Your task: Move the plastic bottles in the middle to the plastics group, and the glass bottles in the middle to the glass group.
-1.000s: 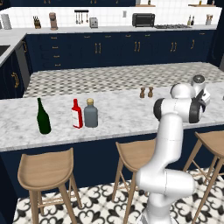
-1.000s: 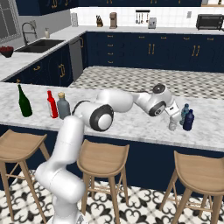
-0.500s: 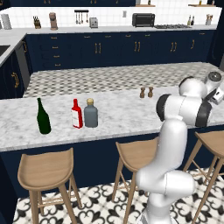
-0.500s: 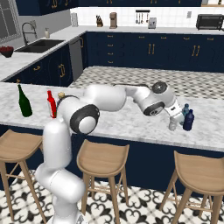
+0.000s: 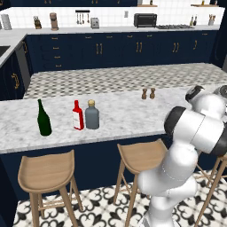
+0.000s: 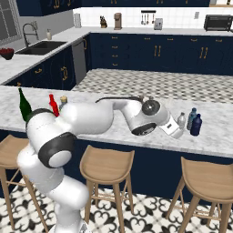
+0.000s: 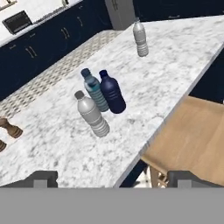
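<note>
In the hand view the dark navy bottle point(image 7: 112, 92) stands touching the slim grey-blue bottle point(image 7: 95, 90), and the clear-whitish bottle point(image 7: 92, 115) is just in front of them. My gripper point(image 7: 113, 178) is open and empty, its fingertips point(image 7: 42, 177) wide apart, hovering back from these bottles over the counter edge. From the right base the hand point(image 6: 174, 129) sits just left of the whitish bottle point(image 6: 181, 120), grey-blue bottle point(image 6: 192, 118) and navy bottle point(image 6: 196, 125). The squat grey bottle point(image 5: 91, 115) stands beside the red flat bottle point(image 5: 78, 116), near the green wine bottle point(image 5: 43, 119).
Two brown-topped shakers point(image 5: 148, 93) stand mid-counter, also at the left edge point(image 7: 11, 128) of the hand view. Another pale ribbed bottle point(image 7: 140, 39) stands farther along the marble counter point(image 7: 175, 65). Wooden stools point(image 7: 192, 135) sit below the counter edge.
The arm's elbow has swung lower and further right, and the hand has drawn slightly back from the three small bottles. The bottles have not moved.
</note>
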Available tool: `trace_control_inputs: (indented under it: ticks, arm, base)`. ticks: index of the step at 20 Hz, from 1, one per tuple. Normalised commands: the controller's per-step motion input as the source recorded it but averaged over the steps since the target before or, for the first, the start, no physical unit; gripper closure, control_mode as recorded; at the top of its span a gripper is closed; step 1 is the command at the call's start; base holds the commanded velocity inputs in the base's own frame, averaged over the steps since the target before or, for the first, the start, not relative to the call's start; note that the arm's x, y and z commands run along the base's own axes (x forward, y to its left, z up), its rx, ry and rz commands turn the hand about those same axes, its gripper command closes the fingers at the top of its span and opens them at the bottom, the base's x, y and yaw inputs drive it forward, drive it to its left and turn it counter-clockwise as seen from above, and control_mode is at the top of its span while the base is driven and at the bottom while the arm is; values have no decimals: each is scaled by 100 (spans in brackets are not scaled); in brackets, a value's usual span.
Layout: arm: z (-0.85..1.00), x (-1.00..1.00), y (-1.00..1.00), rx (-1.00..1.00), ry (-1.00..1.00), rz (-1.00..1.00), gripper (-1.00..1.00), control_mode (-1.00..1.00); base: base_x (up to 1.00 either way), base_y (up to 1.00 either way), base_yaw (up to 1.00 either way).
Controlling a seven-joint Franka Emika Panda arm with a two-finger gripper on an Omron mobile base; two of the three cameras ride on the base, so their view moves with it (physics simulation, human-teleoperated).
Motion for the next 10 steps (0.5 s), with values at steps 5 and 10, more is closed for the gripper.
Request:
trace_control_inputs:
  ticks: [5, 10]
  arm:
    - [6, -26, 49, 0, 2, 16, -100, -100]
    - [0, -30, 63, 0, 3, 12, -100, -100]
  base:
    - [0, 0, 0]
    - [0, 0, 0]
